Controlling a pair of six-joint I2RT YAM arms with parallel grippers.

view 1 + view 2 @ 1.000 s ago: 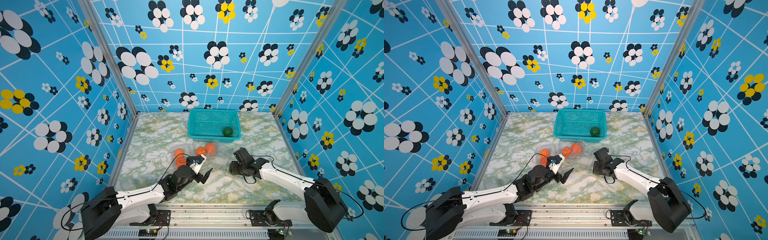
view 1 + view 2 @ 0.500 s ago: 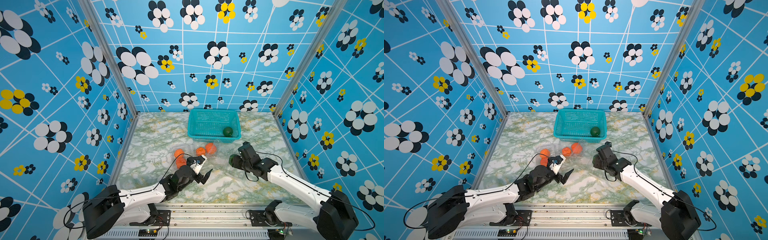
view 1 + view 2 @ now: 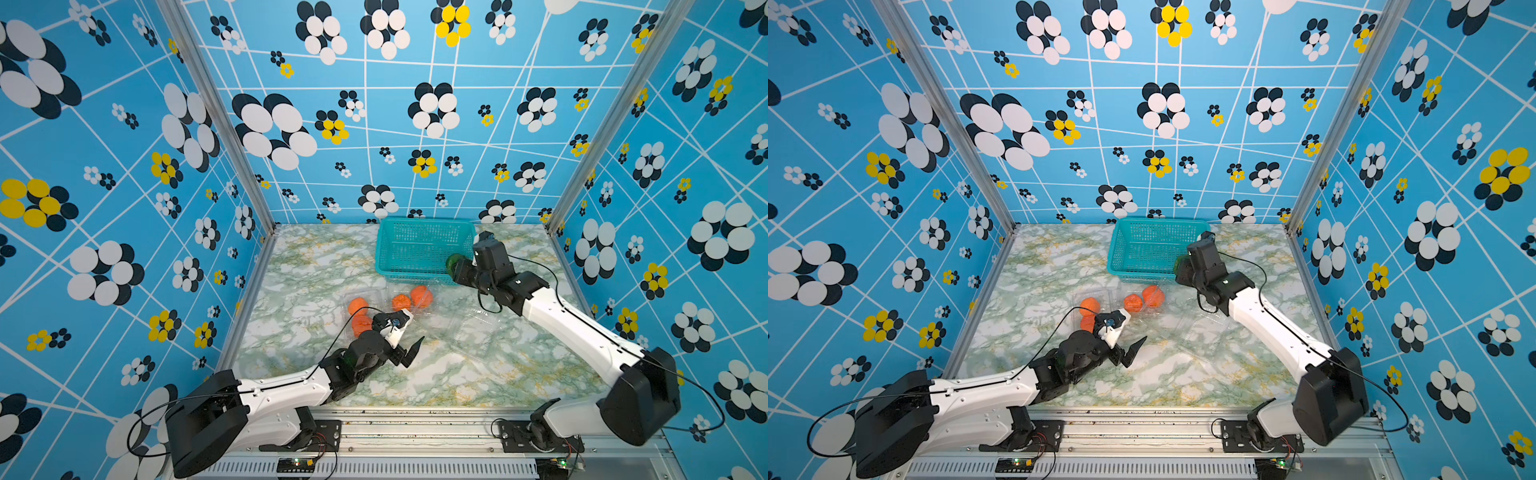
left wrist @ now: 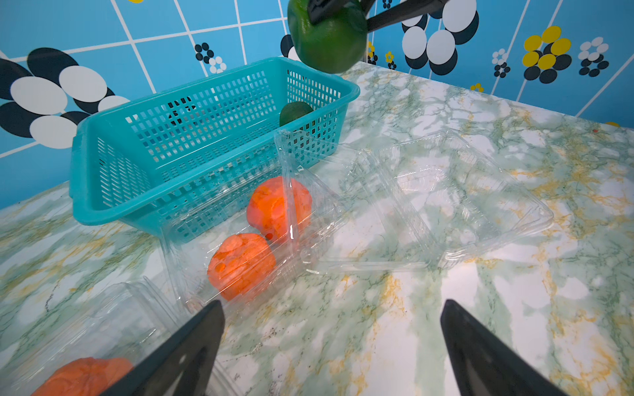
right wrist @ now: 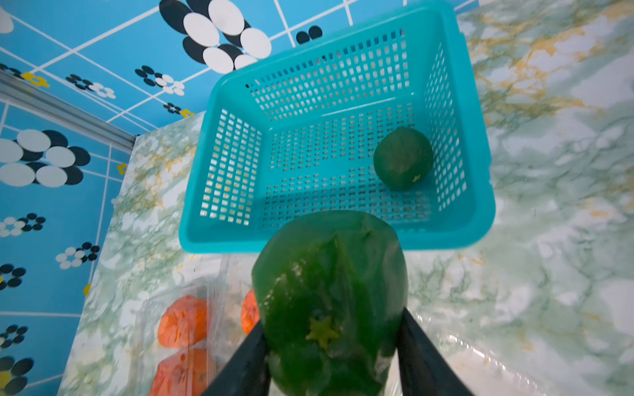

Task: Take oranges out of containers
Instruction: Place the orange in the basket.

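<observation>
Marble-patterned glossy tabletop (image 3: 457, 374), white with green and ochre veins, floors the blue flowered enclosure. At its far middle stands a teal rectangular mesh plastic basket (image 3: 409, 253) (image 5: 329, 236), its long axis running left to right across the table.

Nearer the arms lie three clear thin-plastic clamshell containers. The right container (image 3: 486, 328) (image 4: 446, 199) lies opened flat and empty, its ribbed halves side by side. The middle container (image 4: 192, 240) sits just in front of the basket with a clear flap standing upright. It holds two dimpled bright oranges, a right orange (image 3: 422, 296) and a left orange (image 3: 401, 302), lined along its long axis nearly parallel to the basket. The left container (image 4: 113, 308) holds a far orange (image 3: 357, 306) and a near orange (image 3: 360, 324), so its long axis points toward the back wall.

The right gripper (image 5: 331, 319) is clamped on a glossy dark-green round fruit (image 5: 329, 301) (image 4: 326, 37), raised by the basket's near right corner. The left gripper (image 4: 331, 305) has its black fingers spread wide and holds nothing, low over the table before the middle container.

Only the wrist views show a second, duller green fruit (image 5: 403, 157) (image 4: 295, 111) inside the basket's corner. The right wrist view alone shows the held fruit's pale star-shaped calyx. Both top views show a single green patch beside the right wrist.
</observation>
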